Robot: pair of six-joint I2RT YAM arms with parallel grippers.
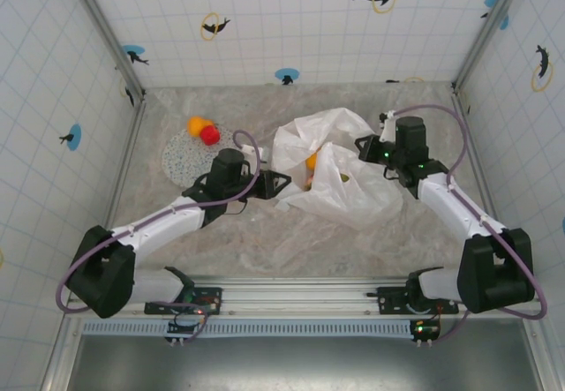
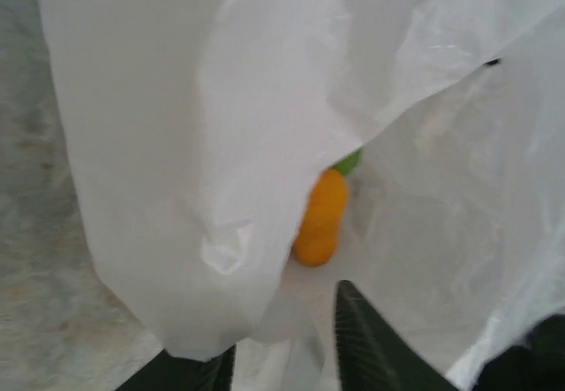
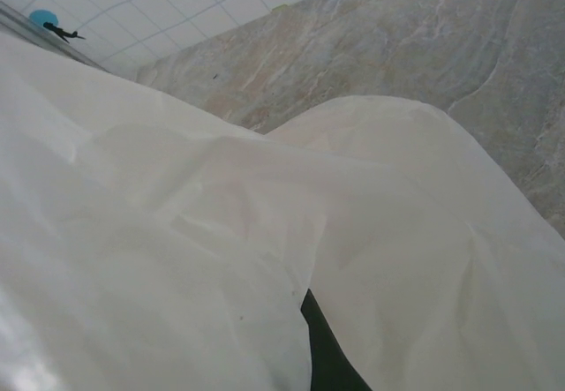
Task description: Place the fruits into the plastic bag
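**A:** Left claw [image 2: 282, 366], how does it stand?

**B:** Yours is spread at the plastic bag's [image 1: 353, 199] mouth with film draped between the fingers, probably to prop it open. An orange fruit [image 2: 320, 219] and a green fruit [image 2: 350, 161] lie inside.

**A:** And the right claw [image 1: 369, 149]?

**B:** It's buried in film at the far rim, so you can't tell its grip. A loose orange fruit [image 1: 195, 125] and a red fruit [image 1: 210, 135] wait on the plate [image 1: 177, 163].

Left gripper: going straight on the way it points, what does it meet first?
Most likely the plastic bag: its loose film hangs right ahead of the left gripper. Through the opening beyond lies an orange fruit, a green fruit behind it. Depth is unclear.
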